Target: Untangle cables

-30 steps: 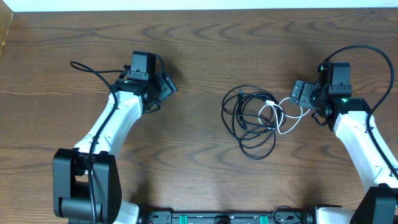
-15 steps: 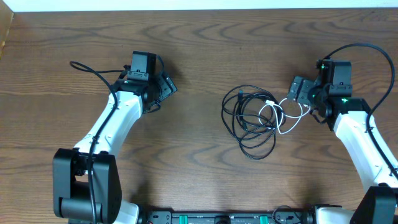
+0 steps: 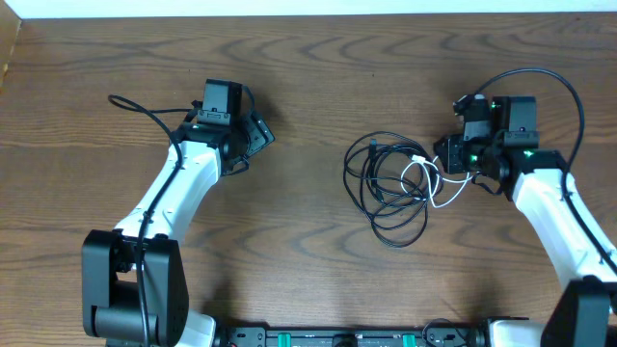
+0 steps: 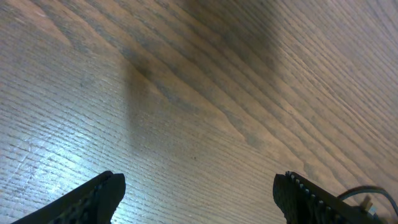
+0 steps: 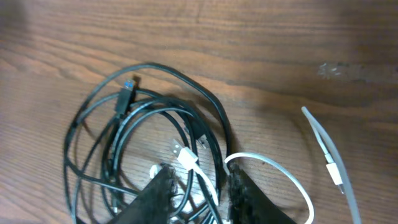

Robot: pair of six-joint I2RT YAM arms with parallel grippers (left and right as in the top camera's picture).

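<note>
Your right gripper sits at the tangle, your left gripper spread over wood grain.
Your black cables lie in loose, glossy round loops on the brown grained table, right of centre. The thin white cable curls through their right side. The right gripper's dark fingers straddle a white strand with a narrow gap, but you cannot tell whether they pinch it. The left gripper's ribbed fingers stand wide, well left of the cables.

spread left tool over wooden table
</note>
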